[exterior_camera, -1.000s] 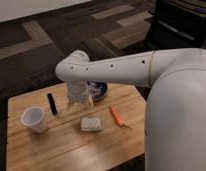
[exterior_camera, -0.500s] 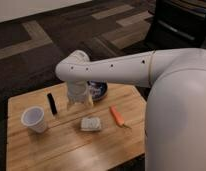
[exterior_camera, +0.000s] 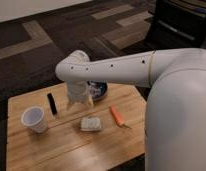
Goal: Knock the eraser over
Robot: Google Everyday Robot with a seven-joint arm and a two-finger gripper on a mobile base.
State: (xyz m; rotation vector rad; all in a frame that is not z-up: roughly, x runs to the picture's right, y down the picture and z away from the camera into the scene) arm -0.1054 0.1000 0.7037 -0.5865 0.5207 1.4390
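Observation:
The eraser is a slim black bar on the left part of the wooden table, just behind and to the right of a white cup. I cannot tell whether it stands upright or lies flat. My gripper hangs from the white arm over the middle of the table. It is a short way to the right of the eraser and apart from it, with nothing seen in it.
A pale squarish packet lies in front of the gripper. An orange carrot-like stick lies to its right. A dark blue bowl sits behind the gripper, partly hidden. My white body fills the right side.

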